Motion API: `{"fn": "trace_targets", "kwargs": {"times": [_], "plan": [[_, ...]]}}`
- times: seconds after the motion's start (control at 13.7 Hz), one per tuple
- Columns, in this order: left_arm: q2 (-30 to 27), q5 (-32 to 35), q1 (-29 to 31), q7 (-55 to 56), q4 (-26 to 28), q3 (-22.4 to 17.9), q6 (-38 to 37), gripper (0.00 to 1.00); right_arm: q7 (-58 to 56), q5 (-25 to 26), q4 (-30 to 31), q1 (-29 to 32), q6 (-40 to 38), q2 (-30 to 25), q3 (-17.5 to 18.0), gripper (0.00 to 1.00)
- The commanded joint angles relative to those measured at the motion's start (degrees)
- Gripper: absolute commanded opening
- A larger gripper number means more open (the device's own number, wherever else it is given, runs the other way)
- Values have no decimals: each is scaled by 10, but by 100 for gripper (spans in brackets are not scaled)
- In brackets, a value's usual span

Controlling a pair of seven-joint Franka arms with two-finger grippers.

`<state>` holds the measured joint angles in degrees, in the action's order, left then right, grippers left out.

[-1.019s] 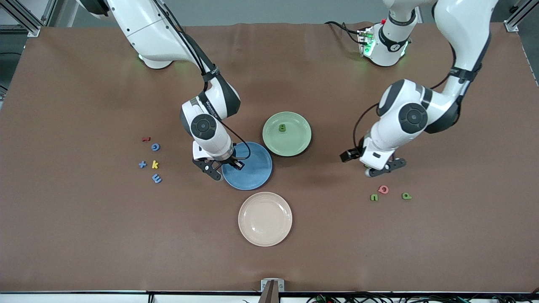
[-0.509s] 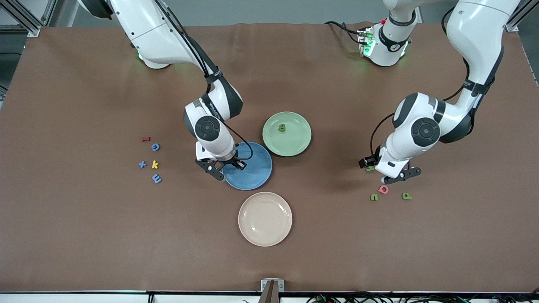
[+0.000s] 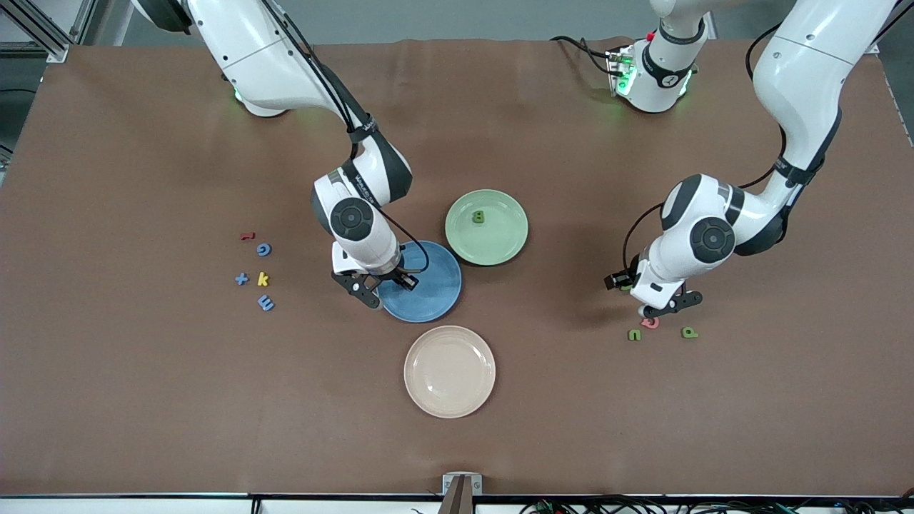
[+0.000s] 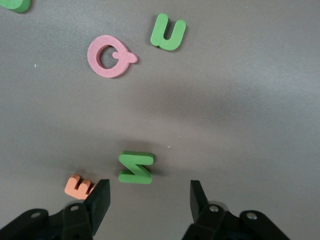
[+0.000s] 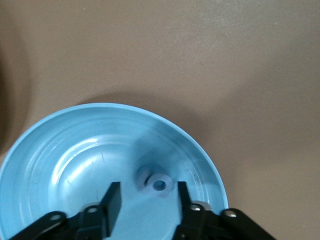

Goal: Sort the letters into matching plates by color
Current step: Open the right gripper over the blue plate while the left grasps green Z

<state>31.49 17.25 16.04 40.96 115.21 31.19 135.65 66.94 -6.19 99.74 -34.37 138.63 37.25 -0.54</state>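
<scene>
Lowered over the past second from above bare table to just over a cluster of foam letters at its own end: the left gripper (image 3: pixel 660 305); right gripper (image 3: pixel 385 284) unmoved over the blue plate (image 3: pixel 435 293), fingers now parted.

Front view: brown matte table (image 3: pixel 143 392) under two white arms. Blue plate, pale green plate (image 3: pixel 500 239) and cream plate (image 3: pixel 450 371) grouped mid-table, all round, shallow and glossy. One dark green piece (image 3: pixel 479 217) inside the green plate. Pink letter (image 3: pixel 650 323) half hidden under the left gripper; green u (image 3: pixel 634 335) and another green letter (image 3: pixel 688 332) close by it. Toward the right arm's end, a loose group: red piece (image 3: pixel 247 235), blue g (image 3: pixel 264 249), blue plus (image 3: pixel 241 279), yellow k (image 3: pixel 263 279), blue E (image 3: pixel 265 303). Room edges cut off; cables along the bottom.

Left wrist view: fingers (image 4: pixel 100 200) spread wide, gripping nothing, straddling a green Z (image 4: pixel 135 167) lying flat. Orange piece (image 4: pixel 79 186) partly hidden by one finger. Pink Q (image 4: pixel 110 56) and green U (image 4: pixel 168 32) farther out; a further green piece (image 4: pixel 15 5) cut off at the frame's corner.

Right wrist view: fingers (image 5: pixel 112 200) apart, a pale blue piece (image 5: pixel 155 182) with a round hole resting free between them on the glossy-looking plate floor (image 5: pixel 65 160); shape otherwise hard to make out.
</scene>
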Motion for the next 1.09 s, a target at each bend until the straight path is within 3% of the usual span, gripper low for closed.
{"fn": "trace_targets", "kwargs": {"times": [0.0,0.44,0.73,1.02], "plan": [[8,30,3,11,1,-9,8,71,3,-11,-25,-3,-11,10,-5,100],[27,44,6,12,0,-10,10,69,-21,-4,-50,21,-58,3,-7,100],[36,44,2,12,-2,-10,21,66,-193,-5,-52,78,-143,-33,-9,100],[38,44,1,12,-1,-10,21,62,-352,-4,-14,141,-152,-70,-10,100]]}}
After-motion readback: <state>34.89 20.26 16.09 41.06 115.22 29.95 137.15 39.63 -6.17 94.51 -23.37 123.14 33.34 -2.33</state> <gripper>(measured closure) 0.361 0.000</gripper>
